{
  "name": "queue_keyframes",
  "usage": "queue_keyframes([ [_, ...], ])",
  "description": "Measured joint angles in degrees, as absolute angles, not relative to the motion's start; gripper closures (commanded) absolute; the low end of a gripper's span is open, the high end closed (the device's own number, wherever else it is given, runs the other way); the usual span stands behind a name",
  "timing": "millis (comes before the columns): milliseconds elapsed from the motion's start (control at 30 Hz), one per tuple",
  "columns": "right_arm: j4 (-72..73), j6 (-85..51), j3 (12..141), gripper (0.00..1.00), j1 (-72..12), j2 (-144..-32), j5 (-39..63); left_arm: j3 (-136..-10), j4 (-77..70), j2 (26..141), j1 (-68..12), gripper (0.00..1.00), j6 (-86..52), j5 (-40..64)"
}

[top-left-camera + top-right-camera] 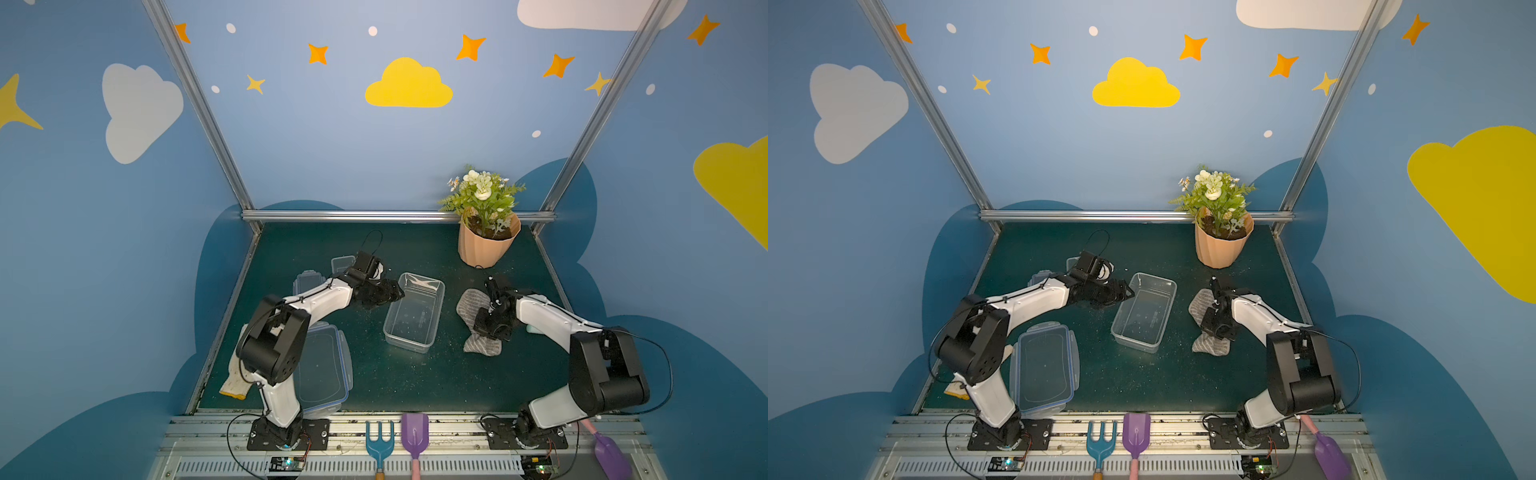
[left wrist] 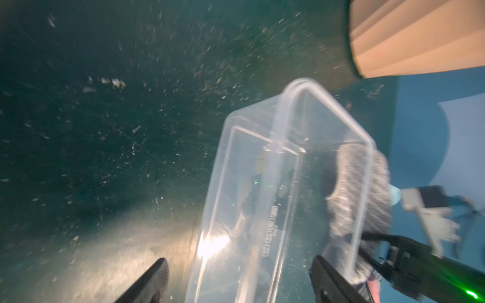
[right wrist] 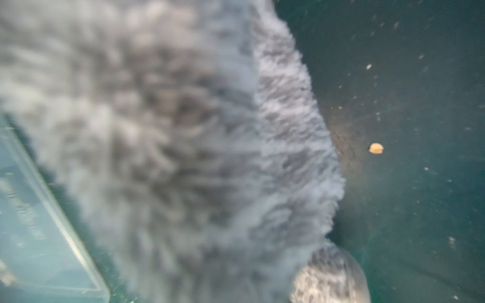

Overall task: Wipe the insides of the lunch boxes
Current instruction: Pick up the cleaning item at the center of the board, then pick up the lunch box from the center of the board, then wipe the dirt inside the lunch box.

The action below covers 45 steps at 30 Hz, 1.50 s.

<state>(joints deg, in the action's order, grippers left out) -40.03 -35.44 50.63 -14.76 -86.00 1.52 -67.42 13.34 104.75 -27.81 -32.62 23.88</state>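
Jaws of left gripper (image 2: 240, 262): spread wide, clamping nothing. In the left wrist view one black finger (image 2: 153, 280) sits outside the large lunch box (image 1: 413, 316). Its partner sits over the box's open mouth, with the long wall between them. Contact with the plastic cannot be told through the blur.

Jaws of right gripper (image 1: 489, 334): clenched on the grey striped cloth (image 1: 468, 301). Fingers are hidden; bunched, blurred folds fill most of the right wrist view. Both top views show this gripper set down on the middle of the cloth.

Large lunch box: clear, upright, mouth up, mid-table on the green mat (image 1: 415, 386), between the two arms. Cloth lies just beside its right wall, with a narrow strip of mat between.

Small lunch box (image 1: 341, 262): clear, farther back on the left, behind the left wrist and partly hidden by it.

Large lid (image 1: 1044, 368): blue-trimmed, flat on the mat at front left beside the left arm's base, well apart from the large lunch box.

Flower pot (image 1: 488, 247): ribbed, peach, standing at back right.

Mat is dusted with pale specks; one tan crumb (image 3: 376, 148) lies near the cloth's edge.
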Motion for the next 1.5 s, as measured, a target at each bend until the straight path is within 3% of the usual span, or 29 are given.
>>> queue_keyframes([
  [267, -42.96, -34.28, 60.69, 1.0, -20.49, -70.94, 2.61, -67.85, 14.44, 107.18, -29.47, 0.73, -30.39, 23.05],
  [433, -40.27, -34.72, 68.69, 1.0, -28.45, -72.47, 5.3, -69.17, 16.29, 107.66, -32.93, 0.94, -29.15, 19.84],
  [600, -37.45, -34.68, 75.94, 1.0, -34.81, -84.75, 7.31, -70.32, 18.68, 107.85, -37.08, 0.96, -29.26, 16.34],
  [800, -36.84, -36.07, 75.85, 1.0, -36.56, -97.19, 7.6, -71.0, 21.06, 106.54, -39.72, 0.95, -30.39, 12.21],
  [1133, -32.8, -41.39, 71.44, 1.0, -37.63, -100.36, 6.57, -68.97, 24.08, 98.43, -40.1, 0.96, -34.24, 9.37],
  [1500, -31.97, -44.49, 83.7, 1.0, -36.97, -109.97, 8.58, -69.1, 22.87, 98.56, -46.57, 0.96, -40.82, 9.5],
])
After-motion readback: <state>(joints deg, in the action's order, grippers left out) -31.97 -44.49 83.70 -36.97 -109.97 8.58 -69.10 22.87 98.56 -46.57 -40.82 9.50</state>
